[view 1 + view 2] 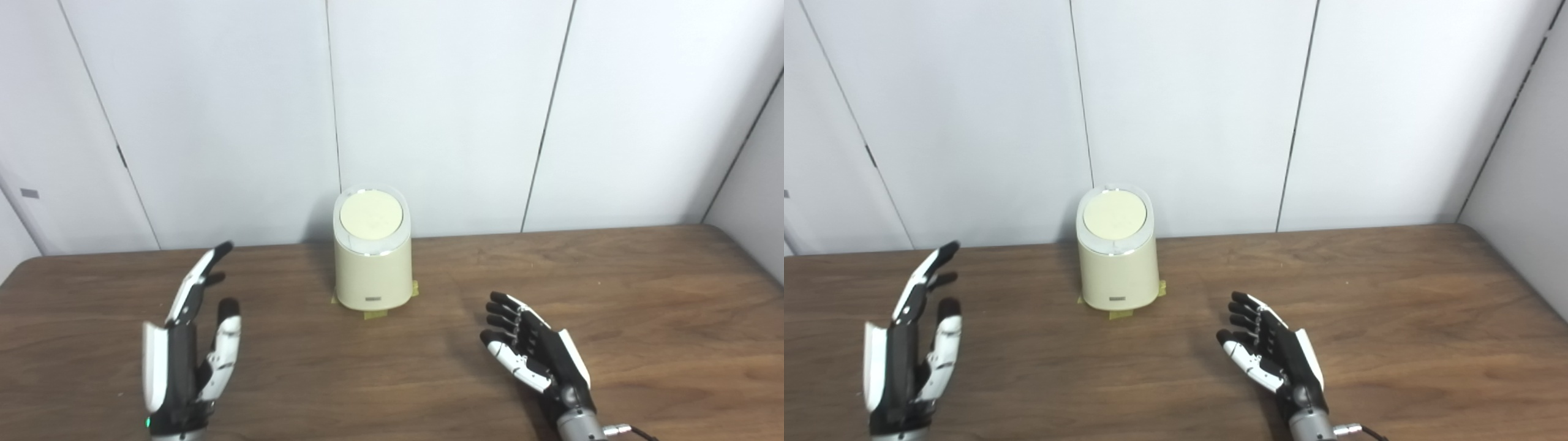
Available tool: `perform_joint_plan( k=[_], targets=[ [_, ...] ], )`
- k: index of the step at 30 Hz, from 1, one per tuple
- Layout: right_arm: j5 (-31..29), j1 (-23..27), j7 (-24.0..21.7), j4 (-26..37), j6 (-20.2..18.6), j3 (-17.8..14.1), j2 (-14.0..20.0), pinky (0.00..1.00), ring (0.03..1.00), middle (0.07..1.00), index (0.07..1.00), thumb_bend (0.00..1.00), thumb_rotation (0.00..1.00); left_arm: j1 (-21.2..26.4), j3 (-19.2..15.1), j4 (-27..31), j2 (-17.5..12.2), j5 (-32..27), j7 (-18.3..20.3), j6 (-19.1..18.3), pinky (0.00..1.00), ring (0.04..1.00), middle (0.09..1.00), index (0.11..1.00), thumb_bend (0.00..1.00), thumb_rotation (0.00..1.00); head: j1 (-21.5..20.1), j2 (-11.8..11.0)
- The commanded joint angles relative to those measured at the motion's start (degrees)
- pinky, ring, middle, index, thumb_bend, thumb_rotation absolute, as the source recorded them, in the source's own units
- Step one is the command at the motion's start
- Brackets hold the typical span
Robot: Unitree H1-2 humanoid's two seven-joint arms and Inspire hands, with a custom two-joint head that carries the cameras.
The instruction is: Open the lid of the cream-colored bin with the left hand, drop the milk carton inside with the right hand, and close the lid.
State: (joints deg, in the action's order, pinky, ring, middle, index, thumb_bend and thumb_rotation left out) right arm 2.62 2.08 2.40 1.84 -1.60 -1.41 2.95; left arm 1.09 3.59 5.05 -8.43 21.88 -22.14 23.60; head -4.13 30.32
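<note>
Standing upright near the table's (643,288) back edge, lid (371,214) down, the bin (372,269) lay ahead and right of the left hand (187,343), both it and the right hand (533,349) spread, empty; no carton showed.

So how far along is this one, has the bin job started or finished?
Can't tell which. The cream bin stands at the back of the table with its lid shut. Both the left hand and the right hand are open, empty and well clear of the bin. No milk carton shows anywhere, so it is either already inside or not yet brought in. Nothing is in hand.
</note>
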Motion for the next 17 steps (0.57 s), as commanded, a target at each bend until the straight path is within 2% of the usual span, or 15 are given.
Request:
perform_joint_plan(
  k=[1,2,3,5,10,15,17],
  targets=[
    [0.31,0.71,1.41,-0.42,2.53,-0.92,-0.49,0.67,0.759,0.775,0.771,0.23,0.20,0.28,-1.10,-1.43,-0.27,-2.19,1.27,1.39,0.71,0.809,0.827,0.811,0.18,0.68,-0.01,0.20],
    [0.43,0.74,1.69,-0.42,2.58,-1.13,-0.55,0.67,0.747,0.765,0.758,0.24,0.16,0.06,-1.37,-2.00,-0.16,-2.83,1.81,1.38,0.70,0.797,0.814,0.798,0.17,0.59,0.00,0.25],
    [0.30,0.78,1.85,-0.42,2.62,-1.32,-0.61,0.66,0.742,0.761,0.753,0.24,0.15,-0.13,-1.60,-2.84,-0.19,-3.69,2.38,1.63,0.69,0.793,0.810,0.794,0.17,0.56,0.02,0.26],
    [-0.24,0.71,1.65,-0.16,2.58,-1.57,-0.57,0.67,0.741,0.757,0.747,0.24,0.10,-0.68,-1.99,-3.47,0.10,-6.22,4.06,0.79,0.66,0.770,0.796,0.776,0.17,0.42,0.10,0.39],
    [0.11,0.27,1.14,0.27,3.21,-1.24,-0.10,0.65,0.736,0.750,0.737,0.25,0.08,-2.64,-3.23,-2.61,1.27,-14.70,9.08,-4.01,0.68,0.767,0.790,0.767,0.20,0.24,0.46,0.74],
    [0.00,0.09,0.96,0.20,2.93,-1.39,0.02,0.66,0.741,0.755,0.739,0.25,0.06,-3.52,-4.71,-1.77,2.87,-21.37,12.53,-11.20,0.73,0.796,0.804,0.776,0.20,0.16,0.60,1.10],
    [-0.06,0.13,0.89,-0.18,3.17,-1.46,0.21,0.65,0.736,0.752,0.740,0.25,0.06,-3.80,-5.06,-1.57,3.07,-22.84,13.57,-14.74,0.75,0.812,0.814,0.790,0.20,0.17,0.74,1.22]
  ],
)
